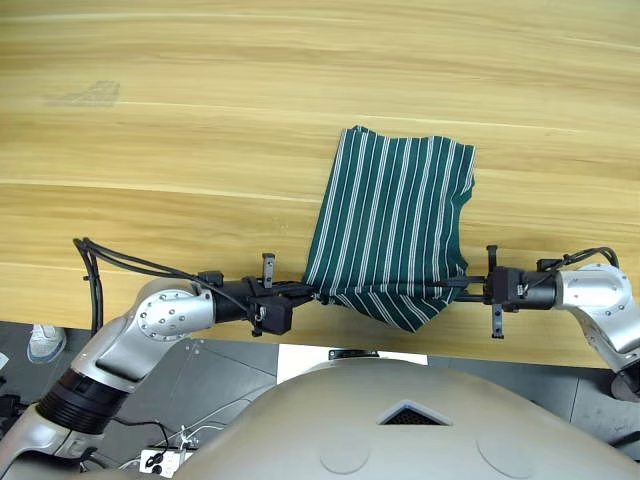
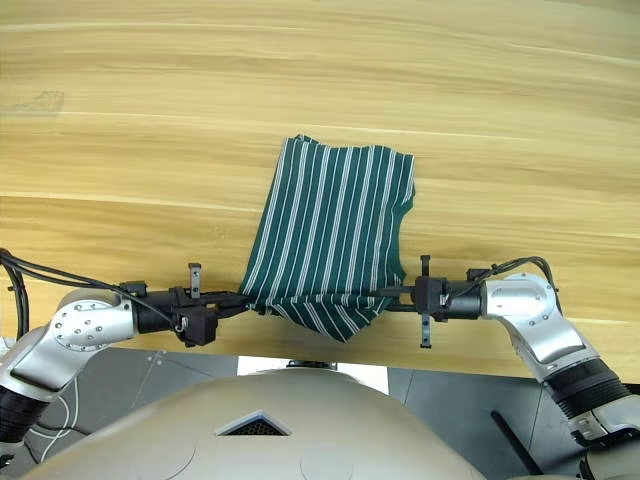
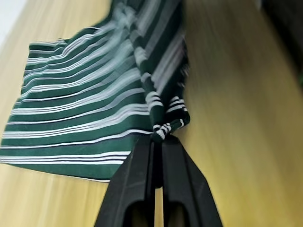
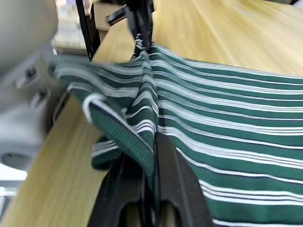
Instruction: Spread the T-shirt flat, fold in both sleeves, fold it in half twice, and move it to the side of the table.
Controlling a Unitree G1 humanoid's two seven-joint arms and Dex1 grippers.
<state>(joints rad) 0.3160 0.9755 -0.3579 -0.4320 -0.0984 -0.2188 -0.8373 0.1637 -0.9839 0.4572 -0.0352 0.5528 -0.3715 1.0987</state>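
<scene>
**Markings.** No lettering can be read on the garment or on the arms. A faint grey mark (image 1: 82,95) lies on the bench (image 1: 200,150) toward its far left corner. It is too pale to make out.

**Task item.** The T-shirt (image 1: 395,215) is dark green with thin white stripes running along its length. It is gathered into a narrow panel. It lies on the pale wood bench, right of centre and toward the near edge. The far end rests flat on the surface, with one corner drawn in slightly on the right. The near end is raised and pulled taut between the two pincers. Between the two grip points the cloth sags in a pointed fold just inside the near edge.

**Left pincer.** The left pincer (image 1: 312,293) sits low over the near edge of the bench, at the left near corner of the T-shirt. The left wrist view shows its black fingers (image 3: 137,179) pressed together. A bunched wad of striped fabric is clamped at their tips.

**Right pincer.** The right pincer (image 1: 465,285) sits level with the left one, at the right near corner of the garment. The two pincers point toward each other along the near edge. The right wrist view shows its fingers (image 4: 177,184) closed on a doubled fold of cloth. A ribbed edge drapes over one side of them.

**Other.** Black cables (image 1: 110,258) loop from the left arm across the near left part of the bench.
</scene>
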